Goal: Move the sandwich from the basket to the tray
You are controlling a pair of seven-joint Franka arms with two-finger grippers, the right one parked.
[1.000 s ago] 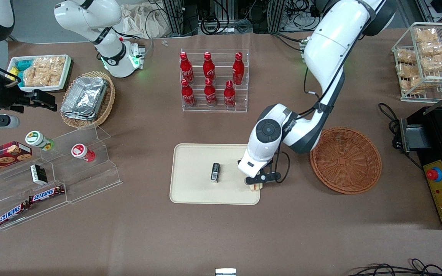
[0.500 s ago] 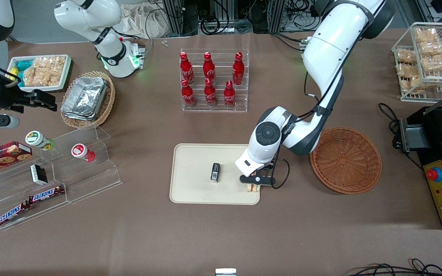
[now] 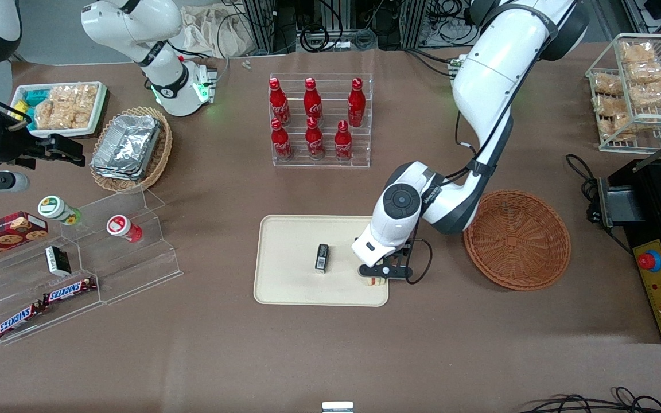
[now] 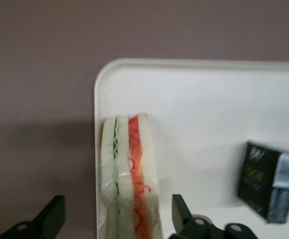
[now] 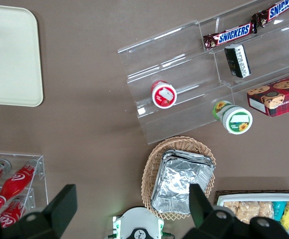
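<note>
The end effector (image 3: pixel 377 278), fingers now spread clear of the sandwich (image 4: pixel 129 174), has held its height above the tray (image 3: pixel 290 269) corner nearest the basket (image 3: pixel 517 240)

Sandwich (image 4: pixel 129 174): standing on edge on tray (image 4: pixel 209 99), at its corner, against the rim. Hand (image 4: pixel 117 221): fingers spread either side, not touching. Black packet (image 4: pixel 267 181): on tray, near sandwich. Brown worktop (image 4: pixel 40 74) surrounds the tray.

Six red cola bottles (image 3: pixel 313 120) in a clear rack (image 3: pixel 321 158); foil containers (image 3: pixel 127 146) in a tan basket (image 3: pixel 161 158).
</note>
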